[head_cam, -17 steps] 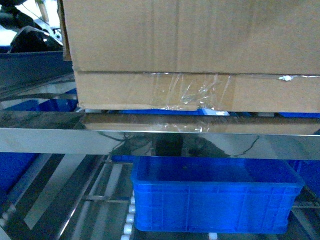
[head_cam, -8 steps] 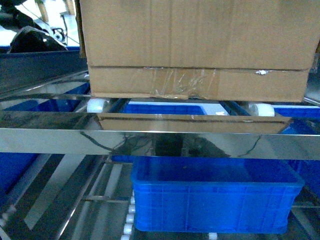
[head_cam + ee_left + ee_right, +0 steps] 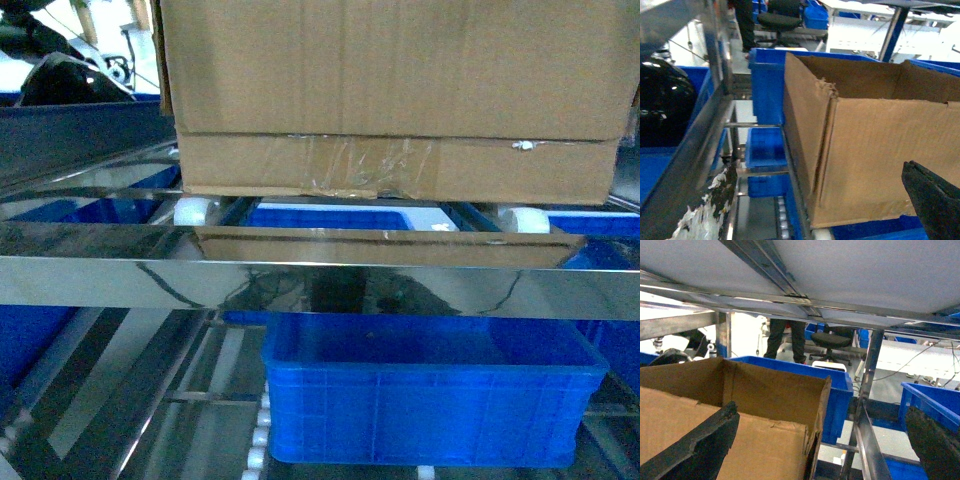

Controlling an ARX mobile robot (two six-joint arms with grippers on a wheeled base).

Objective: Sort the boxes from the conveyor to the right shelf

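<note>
1. A warehouse-like room lies behind the rack: a black office chair [image 3: 832, 341] stands on the floor beyond it, with a person's dark-trousered legs [image 3: 785, 339] beside the chair.
2. The right shelf [image 3: 300, 275], a mirror-bright steel frame, fills the head view; its front rail runs across the middle of that view.
3. The cardboard box [image 3: 400, 95] sits on the shelf's upper level, just behind the front rail, resting on white roller wheels [image 3: 194, 211] that show under its two lower corners.
4. Clear tape [image 3: 365, 165] crosses the box's bottom seam, and its open top has ragged edges in the left wrist view.
5. Blue plastic crates [image 3: 766, 80] stand just behind the box at the shelf's far edge, and another blue crate [image 3: 430, 400] sits on the lower level below the front rail.
6. The left gripper has its jaws spread wide, one black fingertip [image 3: 935, 200] by the box's near wall and the other, worn white in patches, outside the box.
7. The right gripper [image 3: 820, 440] has its jaws spread wide, one finger [image 3: 697, 447] over the box and the other [image 3: 935, 440] well outside the box's corner.
</note>
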